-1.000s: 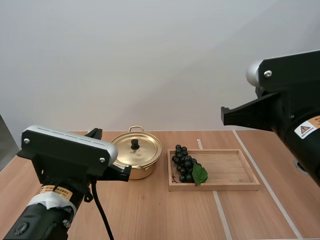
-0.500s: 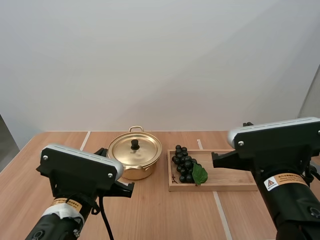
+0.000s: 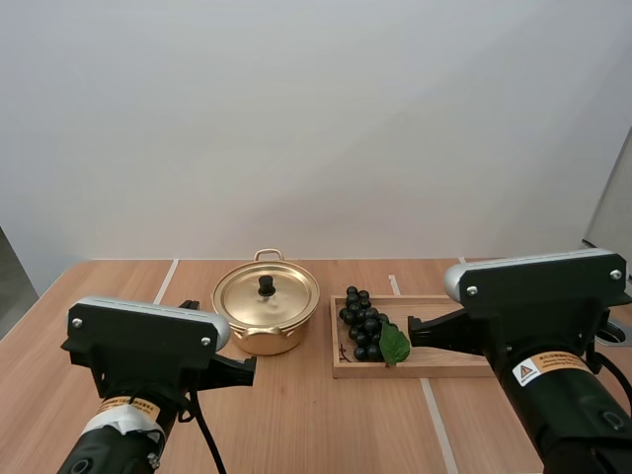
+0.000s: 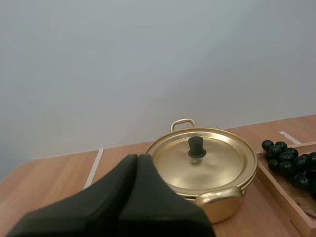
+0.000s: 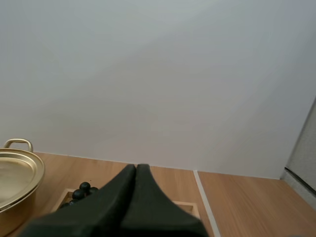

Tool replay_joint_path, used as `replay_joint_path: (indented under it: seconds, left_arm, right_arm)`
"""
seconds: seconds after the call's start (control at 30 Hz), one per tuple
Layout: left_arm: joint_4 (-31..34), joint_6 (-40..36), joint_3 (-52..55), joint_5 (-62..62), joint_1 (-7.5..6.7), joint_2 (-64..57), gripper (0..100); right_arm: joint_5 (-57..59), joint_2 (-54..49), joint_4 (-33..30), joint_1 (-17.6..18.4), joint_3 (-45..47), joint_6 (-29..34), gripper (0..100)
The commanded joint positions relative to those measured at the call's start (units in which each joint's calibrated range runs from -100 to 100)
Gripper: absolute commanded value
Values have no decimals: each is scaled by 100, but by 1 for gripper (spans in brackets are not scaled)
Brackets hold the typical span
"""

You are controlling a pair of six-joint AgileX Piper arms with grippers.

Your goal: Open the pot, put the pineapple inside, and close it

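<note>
High view gives me the gold pot (image 3: 281, 342) on the table (image 3: 326, 420) with its lid (image 3: 284, 296) on. A bunch of dark grapes (image 3: 363, 326) lies in the wooden tray (image 3: 449, 336), at the end nearest the pot. My left gripper (image 4: 138, 159) is pressed together into one wedge, short of the pot. My right gripper (image 5: 137, 169) is likewise closed on nothing, near the tray.

The pot (image 3: 262, 341), lid (image 3: 281, 296) on, stands left of centre in the high view. The wooden tray (image 3: 415, 367) lies just right of it, grapes (image 3: 363, 324) in its left end.
</note>
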Motion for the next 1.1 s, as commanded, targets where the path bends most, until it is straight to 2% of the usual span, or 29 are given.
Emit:
replay_joint_path:
  seconds: [0.0, 0.13, 0.47, 0.67, 1.07]
  left_arm:
    - [-5, -96, 17, 14, 18, -28, 0]
    - [-5, -96, 17, 546, 48, -28, 0]
    - [-5, -96, 17, 668, 94, -28, 0]
    - [-5, -129, 17, 1064, 134, -28, 0]
    - [-5, -159, 17, 1219, 238, -28, 0]
  right_arm:
    - [487, -32, 24, 40, 6, 89, 0]
    - [1082, -32, -15, 56, 71, 89, 0]
    - [643, -32, -730, 78, 1113, 89, 0]
    - [577, -32, -783, 133, 1113, 199, 0]
    - [707, -32, -783, 217, 1113, 895, 0]
